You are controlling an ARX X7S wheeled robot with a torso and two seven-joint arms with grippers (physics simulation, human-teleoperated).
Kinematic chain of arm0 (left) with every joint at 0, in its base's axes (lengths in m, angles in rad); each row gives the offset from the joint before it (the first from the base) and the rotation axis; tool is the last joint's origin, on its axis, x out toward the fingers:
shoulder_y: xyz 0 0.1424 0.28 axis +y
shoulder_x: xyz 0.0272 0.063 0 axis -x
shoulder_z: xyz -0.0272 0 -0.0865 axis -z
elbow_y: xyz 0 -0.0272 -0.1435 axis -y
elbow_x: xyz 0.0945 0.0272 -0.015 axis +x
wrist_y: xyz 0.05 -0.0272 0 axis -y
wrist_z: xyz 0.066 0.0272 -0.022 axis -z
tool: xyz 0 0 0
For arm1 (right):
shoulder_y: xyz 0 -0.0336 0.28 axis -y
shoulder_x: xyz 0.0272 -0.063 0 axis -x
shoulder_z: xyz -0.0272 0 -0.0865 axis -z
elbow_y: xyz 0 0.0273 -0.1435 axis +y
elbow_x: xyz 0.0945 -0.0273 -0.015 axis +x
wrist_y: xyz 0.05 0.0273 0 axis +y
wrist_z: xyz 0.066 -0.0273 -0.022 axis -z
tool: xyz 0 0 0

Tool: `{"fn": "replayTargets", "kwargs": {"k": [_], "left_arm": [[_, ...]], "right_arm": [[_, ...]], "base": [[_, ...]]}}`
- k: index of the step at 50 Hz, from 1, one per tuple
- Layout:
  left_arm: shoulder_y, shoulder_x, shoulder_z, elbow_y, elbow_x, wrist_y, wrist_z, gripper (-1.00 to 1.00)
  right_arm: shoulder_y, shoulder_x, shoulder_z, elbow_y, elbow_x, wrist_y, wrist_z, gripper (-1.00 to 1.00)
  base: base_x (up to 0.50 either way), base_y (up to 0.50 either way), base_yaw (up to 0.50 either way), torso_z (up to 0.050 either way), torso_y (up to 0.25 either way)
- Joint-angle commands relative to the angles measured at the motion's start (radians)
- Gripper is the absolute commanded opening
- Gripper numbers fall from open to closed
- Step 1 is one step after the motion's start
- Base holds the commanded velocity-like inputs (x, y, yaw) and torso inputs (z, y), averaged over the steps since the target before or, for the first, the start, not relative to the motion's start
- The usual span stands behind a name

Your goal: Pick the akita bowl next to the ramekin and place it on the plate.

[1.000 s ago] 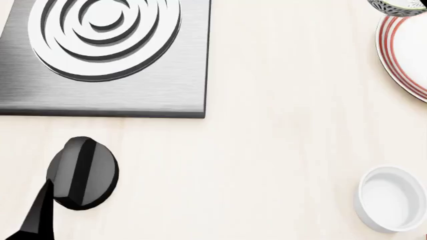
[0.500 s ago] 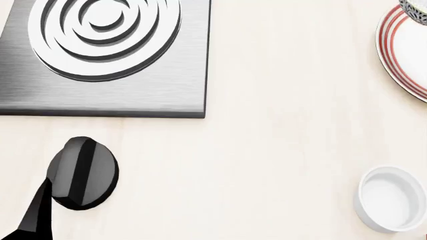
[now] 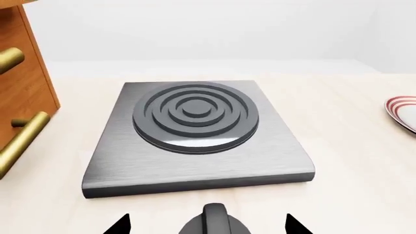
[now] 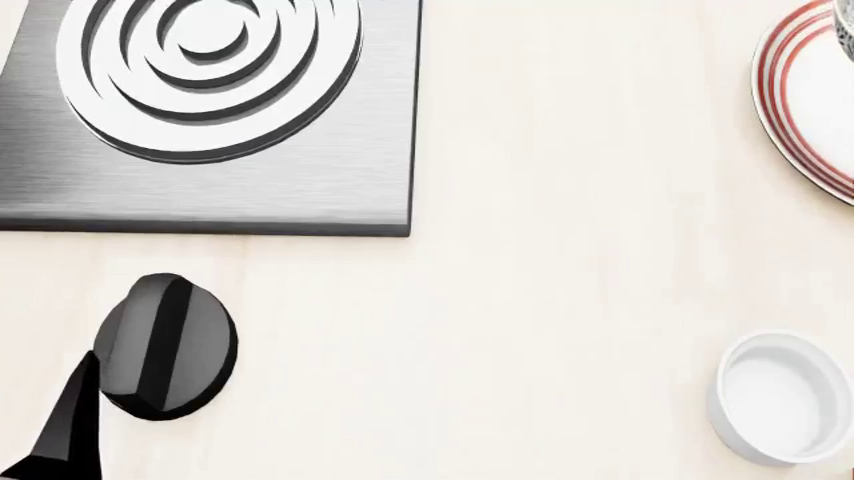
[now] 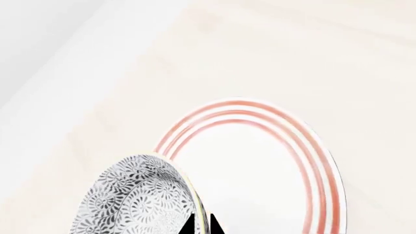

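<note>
In the right wrist view my right gripper [image 5: 202,225] is shut on the rim of the akita bowl [image 5: 136,200], one finger inside and one outside. The grey floral bowl hangs tilted above the red-ringed plate [image 5: 260,170], by its edge. The head view shows only a sliver of the bowl [image 4: 845,25] at the top right, over the plate [image 4: 801,100]. The white ramekin [image 4: 781,398] stands alone at the lower right. My left gripper [image 3: 208,226] is open at the lower left, its fingertips either side of a dark knob, apart from it.
A brushed-metal hob with raised concentric rings [image 4: 214,110] fills the upper left. A dark round knob [image 4: 167,345] sits in the counter in front of it. A wooden cabinet with brass handles [image 3: 19,97] stands beside the hob. The plate's edge [image 3: 403,109] shows beyond it.
The bowl has travelled to the right in the head view, from beside the plate's far edge to over the plate, and is nearly out of frame. The left arm has barely shifted.
</note>
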Motion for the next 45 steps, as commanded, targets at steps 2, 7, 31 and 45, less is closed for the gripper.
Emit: {"fn": "replayTargets", "kwargs": {"k": [2,7,31,45], "left_arm": [[0.003,-0.004,0.003,0.0,0.007,0.004,0.0,1.0],[0.011,-0.008,0.005,-0.006,0.012,0.013,0.002,1.0],[0.005,0.007,0.015,-0.012,0.012,0.004,0.007,1.0],[-0.001,0.008,0.018,-0.007,0.012,-0.004,0.007,1.0]], "right_arm": [[-0.017,-0.004,0.001,0.026,-0.026,-0.014,-0.026,-1.0],[-0.029,-0.001,-0.002,0.025,-0.032,-0.018,-0.029,-1.0],[0.072,-0.093,-0.065,0.272,-0.127,-0.029,-0.138,-1.0],[0.141,-0.177,-0.105,0.469,-0.185,-0.057,-0.261,-1.0]], "base": [[0.0,0.0,0.0,0.0,0.0],[0.0,0.0,0.0,0.0,0.0],[0.0,0.0,0.0,0.0,0.0],[0.0,0.0,0.0,0.0,0.001]]}}
